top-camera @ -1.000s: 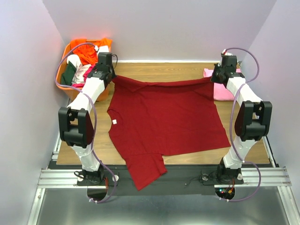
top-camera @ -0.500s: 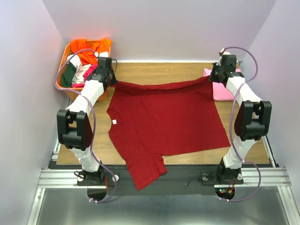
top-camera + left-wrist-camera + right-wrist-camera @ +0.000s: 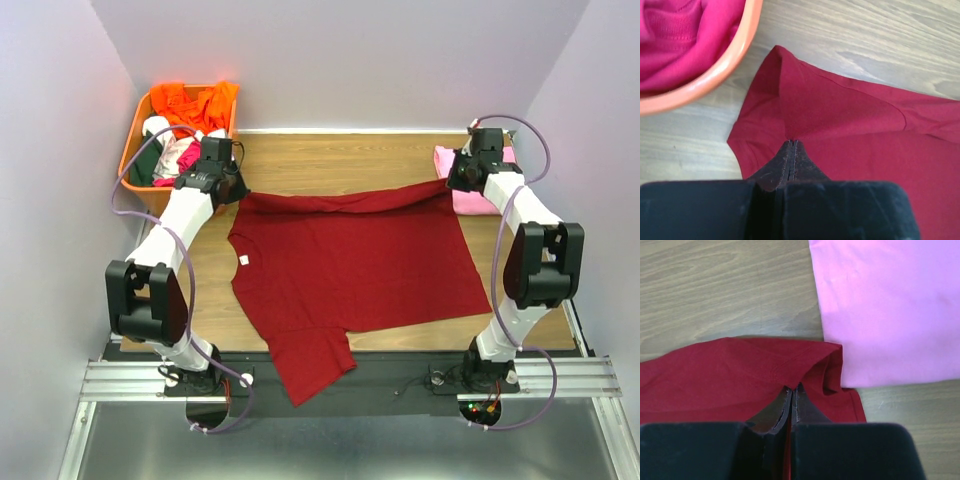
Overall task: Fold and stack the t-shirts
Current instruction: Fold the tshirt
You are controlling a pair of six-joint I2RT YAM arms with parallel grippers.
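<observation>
A dark red t-shirt lies spread across the wooden table, its small white neck label at the left. One sleeve hangs over the near edge. My left gripper is shut on the shirt's far left corner, which is lifted and folding over toward me. At the far right corner my right gripper is shut on the cloth too. A folded light pink t-shirt lies at the far right, and in the right wrist view the pink t-shirt sits just beyond the held corner.
An orange plastic basket full of mixed clothes stands at the far left corner; its rim is close to my left gripper. Walls close in the table on the left, back and right.
Both grippers have pulled the shirt's far edge toward me, so that edge now folds over the shirt's body. The left arm has drawn back from the basket.
</observation>
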